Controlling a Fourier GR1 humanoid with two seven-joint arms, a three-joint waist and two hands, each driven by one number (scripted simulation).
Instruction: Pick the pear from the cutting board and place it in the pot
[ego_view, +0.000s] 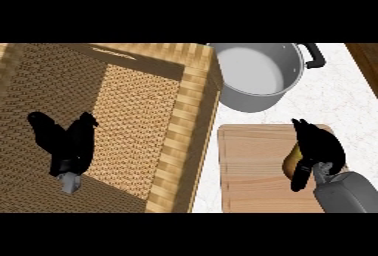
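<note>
A yellow-brown pear (291, 159) lies on the right part of the wooden cutting board (251, 170); only a sliver of it shows. My right hand (319, 150) covers it, fingers and thumb curled round its sides. The steel pot (260, 75) with a black handle stands beyond the board, near the top of the view, with nothing showing inside it. My left hand (68, 140) rests open over the woven surface at the left, far from the pear.
A large wooden-framed box or tray (188, 125) with a woven bottom fills the left half. White marble counter (339, 100) shows around pot and board. A dark wood edge (365, 62) runs along the top right.
</note>
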